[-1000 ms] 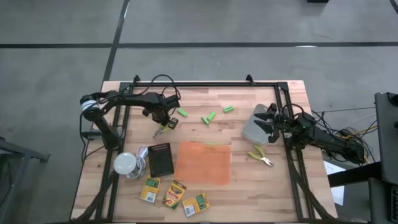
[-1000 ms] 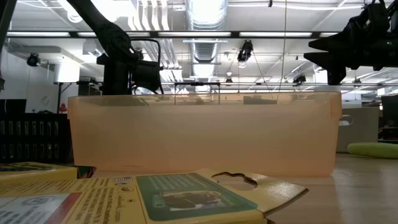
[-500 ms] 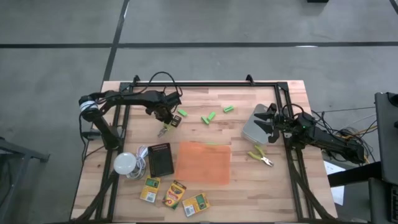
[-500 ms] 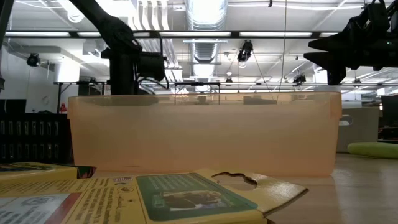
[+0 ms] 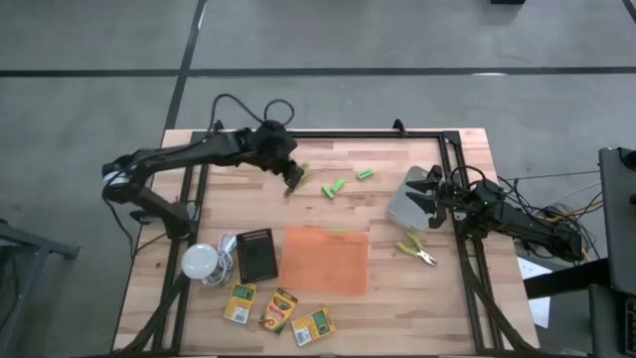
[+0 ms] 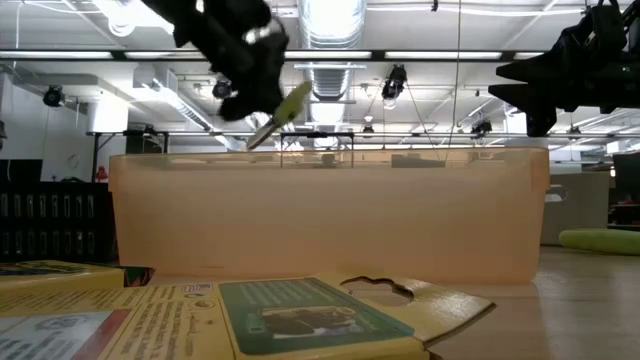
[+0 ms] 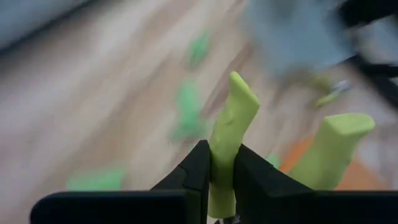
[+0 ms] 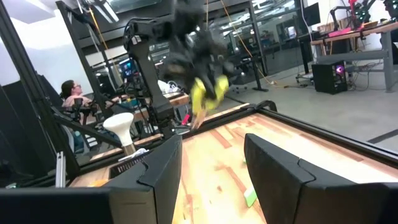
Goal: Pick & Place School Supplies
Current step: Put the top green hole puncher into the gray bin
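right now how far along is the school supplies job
Nothing looks done: the orange tray shows nothing inside. In hand: the left pincer is shut on the yellow-handled pliers, lifted off the table. Left: green blocks, three crayon boxes, and the other pliers beside the idle right pincer.

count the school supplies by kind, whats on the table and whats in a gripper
green blocks: at least 4, lying on the table
crayon boxes: 3, at the near edge
yellow-handled pliers: 2, one held up in the left gripper, one on the table
total: at least 9
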{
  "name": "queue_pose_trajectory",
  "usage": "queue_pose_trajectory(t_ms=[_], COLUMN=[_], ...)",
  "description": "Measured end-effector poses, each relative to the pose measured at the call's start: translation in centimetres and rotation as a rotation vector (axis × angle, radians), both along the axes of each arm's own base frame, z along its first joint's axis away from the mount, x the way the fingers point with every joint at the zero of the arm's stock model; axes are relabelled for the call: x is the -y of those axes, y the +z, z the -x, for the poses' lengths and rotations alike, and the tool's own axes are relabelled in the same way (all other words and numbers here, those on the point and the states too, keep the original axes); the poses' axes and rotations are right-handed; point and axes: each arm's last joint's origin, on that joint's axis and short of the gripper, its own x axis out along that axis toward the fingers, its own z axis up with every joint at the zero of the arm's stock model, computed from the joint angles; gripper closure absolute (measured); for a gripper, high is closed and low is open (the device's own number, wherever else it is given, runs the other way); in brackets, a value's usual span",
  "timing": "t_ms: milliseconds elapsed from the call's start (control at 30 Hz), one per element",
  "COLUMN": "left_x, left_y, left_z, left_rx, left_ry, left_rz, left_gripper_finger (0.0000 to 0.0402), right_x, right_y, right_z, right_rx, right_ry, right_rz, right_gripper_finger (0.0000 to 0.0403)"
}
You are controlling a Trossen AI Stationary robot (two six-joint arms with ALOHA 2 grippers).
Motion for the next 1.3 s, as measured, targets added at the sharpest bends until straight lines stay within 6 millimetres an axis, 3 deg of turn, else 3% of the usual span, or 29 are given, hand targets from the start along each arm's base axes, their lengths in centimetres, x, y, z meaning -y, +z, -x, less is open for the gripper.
queue_pose_trajectory(t_ms=[167,400,667,1300], left_x=[2.2,4.4,4.1,4.1], left_y=[2.8,3.9,5.5,5.3], left_z=[-1.7,-3.1,-3.2,-3.3], left_rx=[0.228,0.348,0.505,0.497], left_ry=[-0.211,-0.337,-0.265,-0.285], left_rz=[-0.317,-0.539,-0.531,-0.531], left_gripper_finger=[0.0354,0.0352,0.0342,0.034], right_x=[0.0,0.0,0.0,0.0], right_y=[0.0,0.0,0.0,0.1], right_z=[0.0,0.0,0.0,0.0], right_rx=[0.0,0.001,0.001,0.014], right_ry=[0.0,0.0,0.0,0.003], right_rz=[0.0,0.0,0.0,-0.024], right_gripper_finger=[0.0234,0.0234,0.0234,0.0234])
